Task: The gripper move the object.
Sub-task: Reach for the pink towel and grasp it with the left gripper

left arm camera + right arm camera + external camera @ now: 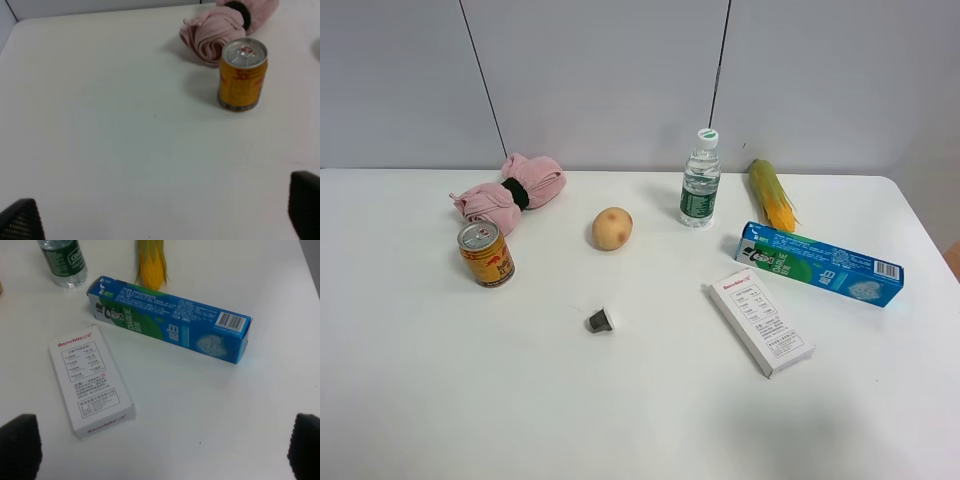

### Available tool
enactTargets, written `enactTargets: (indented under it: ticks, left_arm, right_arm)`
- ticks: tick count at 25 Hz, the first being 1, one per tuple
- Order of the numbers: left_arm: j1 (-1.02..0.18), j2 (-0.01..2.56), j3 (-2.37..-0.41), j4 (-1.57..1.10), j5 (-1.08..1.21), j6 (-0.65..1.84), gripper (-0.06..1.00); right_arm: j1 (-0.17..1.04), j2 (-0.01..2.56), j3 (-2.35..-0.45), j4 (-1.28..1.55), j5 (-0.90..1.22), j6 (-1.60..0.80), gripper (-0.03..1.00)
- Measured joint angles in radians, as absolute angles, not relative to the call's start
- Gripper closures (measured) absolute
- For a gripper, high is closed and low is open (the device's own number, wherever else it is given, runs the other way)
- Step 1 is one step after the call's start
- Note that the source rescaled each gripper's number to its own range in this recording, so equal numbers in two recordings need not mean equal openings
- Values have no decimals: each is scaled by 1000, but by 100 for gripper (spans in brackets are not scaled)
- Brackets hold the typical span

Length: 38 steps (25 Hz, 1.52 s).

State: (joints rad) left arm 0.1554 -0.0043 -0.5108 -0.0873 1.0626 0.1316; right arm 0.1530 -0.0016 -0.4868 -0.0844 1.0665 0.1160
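The pink towel [538, 180] looks soft and light; grab the black band [517, 192]; the left gripper [162, 214] is spread wide.

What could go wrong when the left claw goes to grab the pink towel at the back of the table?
1. The can stands close in front of the towel, so the left claw might knock it over.
2. The towel is soft and lumpy; a grip off its black band may catch only a fold and slip.
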Motion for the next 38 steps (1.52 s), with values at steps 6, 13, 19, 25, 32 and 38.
enactTargets:
  ticks: [6,13,19,25,32,38]
  left_arm:
    - [155,-4,-511,-87,1063,132,-6]
    - [155,-4,-511,-87,1063,132,-6]
    - [139,100,-581,-87,1047,132,-6]
    - [65,374,-720,-81,1025,136,-6]
    - [-29,760,-895,-71,982,191,-6]
    - [-97,1099,-1062,-69,918,232,-6]
  right_arm:
    - [153,-2,-487,-84,1067,116,-3]
    - [153,-2,-487,-84,1067,116,-3]
    - [153,-2,-487,-84,1067,116,-3]
    - [153,-2,-487,-84,1067,116,-3]
    - [153,-2,-487,-84,1067,116,-3]
    - [153,-2,-487,-84,1067,116,-3]
